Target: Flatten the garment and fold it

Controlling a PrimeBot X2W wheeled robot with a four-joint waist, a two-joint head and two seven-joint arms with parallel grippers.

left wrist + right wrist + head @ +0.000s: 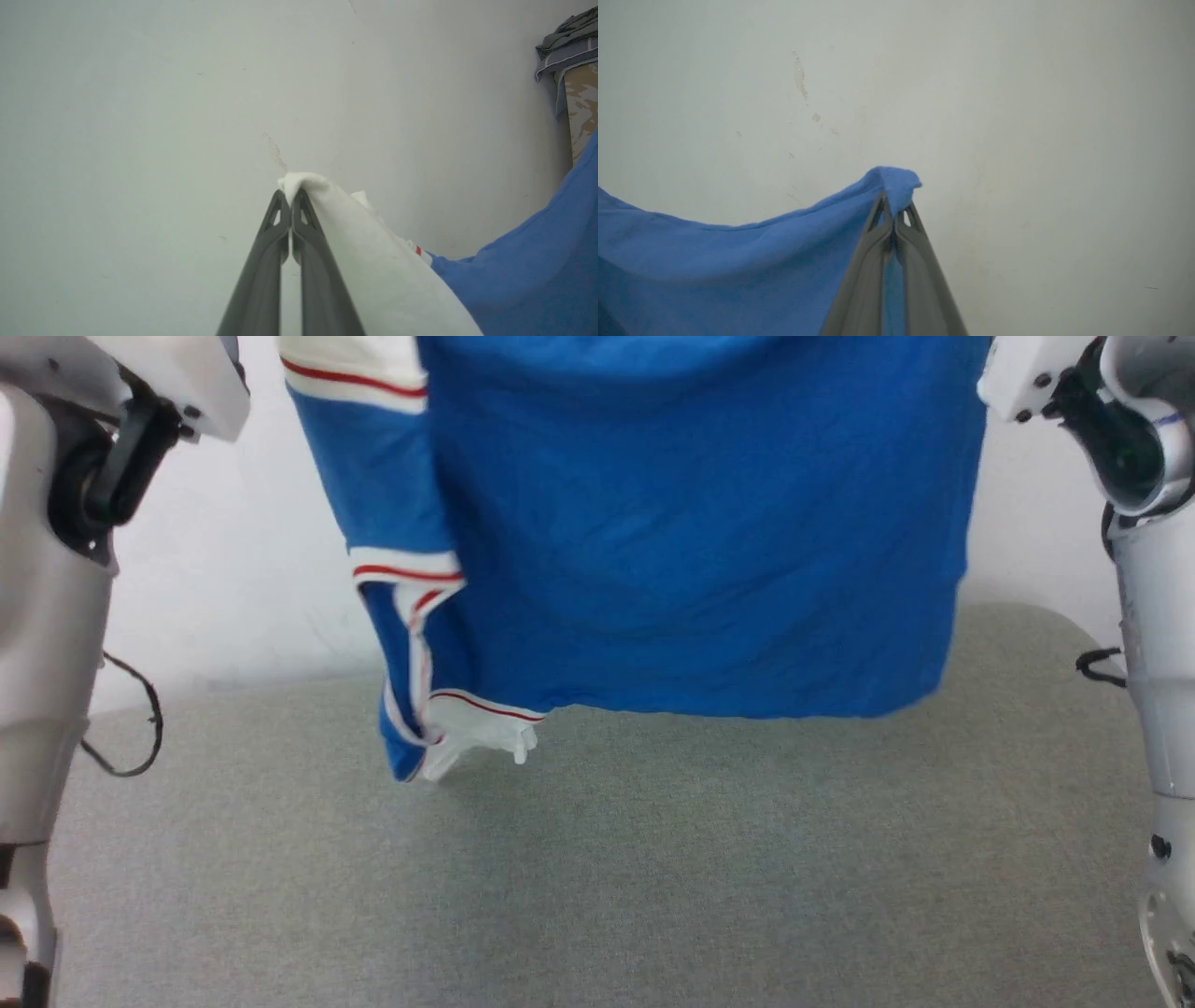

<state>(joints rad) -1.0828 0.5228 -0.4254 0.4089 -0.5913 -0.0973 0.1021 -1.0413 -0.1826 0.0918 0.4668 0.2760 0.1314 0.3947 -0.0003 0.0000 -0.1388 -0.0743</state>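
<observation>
The garment (691, 532), royal blue with white parts and red-and-white trim, hangs in the air above the grey table (597, 877), its lower edge and one dangling sleeve just over the surface. In the left wrist view my left gripper (290, 198) is shut on a fold of the garment's white cloth (373, 261). My right gripper (894, 205) is shut on a blue corner of the garment (738, 261), which sags away to that view's left. In the head view both pale forearms rise at the frame's sides.
A white wall (233, 551) stands behind the table. A loose black cable (140, 728) hangs by my left arm. At the right edge of the left wrist view, a stack of folded cloth (572, 37) rests on a patterned box.
</observation>
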